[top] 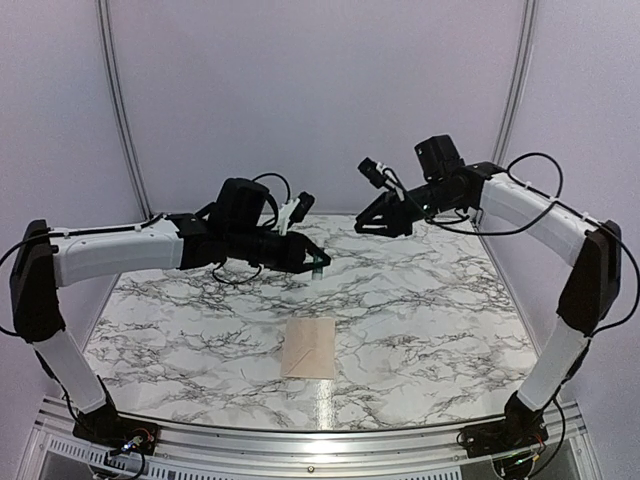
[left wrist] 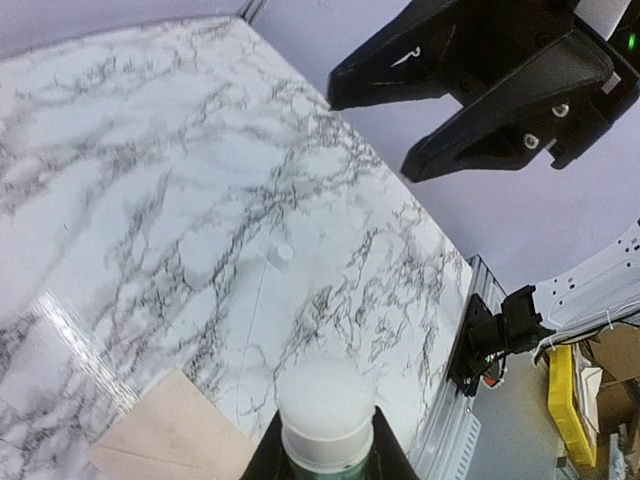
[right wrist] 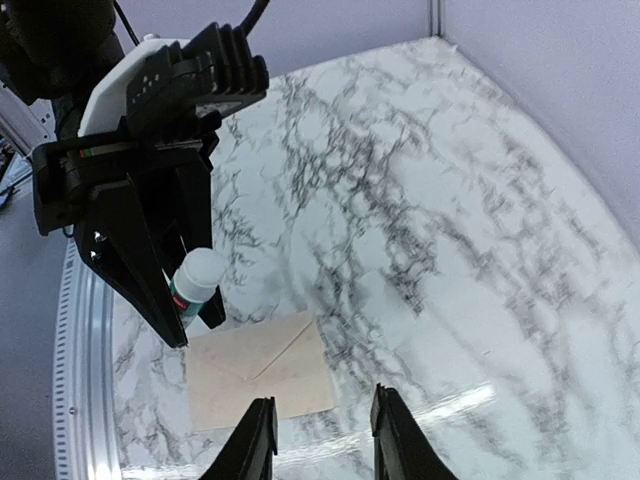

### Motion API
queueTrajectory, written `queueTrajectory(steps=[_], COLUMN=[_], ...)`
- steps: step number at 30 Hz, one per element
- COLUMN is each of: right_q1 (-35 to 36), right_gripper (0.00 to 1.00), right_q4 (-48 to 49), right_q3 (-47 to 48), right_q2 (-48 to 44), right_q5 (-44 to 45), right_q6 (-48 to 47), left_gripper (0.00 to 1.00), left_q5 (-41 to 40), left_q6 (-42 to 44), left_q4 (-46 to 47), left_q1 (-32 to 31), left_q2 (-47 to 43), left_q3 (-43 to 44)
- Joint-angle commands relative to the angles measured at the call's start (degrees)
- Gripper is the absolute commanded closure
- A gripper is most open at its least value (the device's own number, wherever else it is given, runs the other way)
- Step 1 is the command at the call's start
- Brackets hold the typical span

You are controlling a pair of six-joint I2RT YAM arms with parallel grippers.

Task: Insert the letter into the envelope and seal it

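Note:
The cream envelope (top: 309, 348) lies flat on the marble table, flap side up, with the triangular flap folded down; it also shows in the wrist views (left wrist: 170, 432) (right wrist: 255, 375). The letter is out of view. My left gripper (top: 315, 262) (left wrist: 327, 445) hovers above and behind the envelope, shut on a glue stick (left wrist: 325, 405) (right wrist: 195, 278) with a white cap and green body. My right gripper (top: 362, 226) (right wrist: 320, 425) hangs in the air to the right of it, open and empty, fingers pointing toward the left gripper (right wrist: 195, 325).
The marble table (top: 430, 300) is bounded by grey walls at the back and sides and by an aluminium rail (top: 320, 442) at the near edge. A yellow bin (left wrist: 565, 400) stands off the table beyond the right arm's base.

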Motion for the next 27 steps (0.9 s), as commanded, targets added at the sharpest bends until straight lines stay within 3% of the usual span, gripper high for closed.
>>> queueTrajectory(steps=[1, 3, 4, 6, 7, 12, 16, 18, 27], right_q1=[-1.1, -1.1, -1.1, -1.4, -1.8, -2.4, -1.2, 0.3, 8.5], right_gripper=[0.61, 0.5, 0.39, 0.06, 0.02, 0.02, 0.24, 0.31, 0.36], right_q4=[-3.7, -1.3, -0.2, 2.4, 2.9, -2.8, -3.3, -1.5, 4.4], right_q3=[4.2, 3.8, 3.3, 1.3, -0.1, -2.8, -3.9, -4.6, 0.3], right_q2=[-5.3, -8.3, -9.9, -12.8, -13.7, -13.5, -12.4, -12.1, -5.4], right_q5=[6.1, 8.2, 9.5, 10.6, 9.7, -5.2, -13.6, -15.9, -19.6], right_q6=[-0.5, 0.5, 1.3, 3.9, 4.6, -0.7, -2.9, -3.1, 2.0], left_gripper=[1.0, 1.0, 1.0, 1.0, 1.0, 1.0, 1.0, 1.0, 1.0], left_q5=[-5.3, -7.1, -7.9, -7.8, -7.1, -3.5, -0.3, 1.6, 5.5], left_q6=[5.0, 5.7, 5.7, 4.9, 4.5, 3.9, 2.6, 2.3, 0.8], left_q4=[-5.0, -4.2, -3.1, 1.4, 5.1, 17.9, 23.1, 26.6, 37.5], left_q1=[0.9, 0.9, 0.9, 0.8, 0.7, 0.1, -0.8, -1.4, -1.8], left_q2=[-4.1, -5.7, -6.5, -8.2, -9.4, -13.2, -12.4, -12.0, -10.8], left_q3=[4.2, 5.3, 5.4, 4.7, 3.6, -2.1, -2.2, -2.8, -4.8])
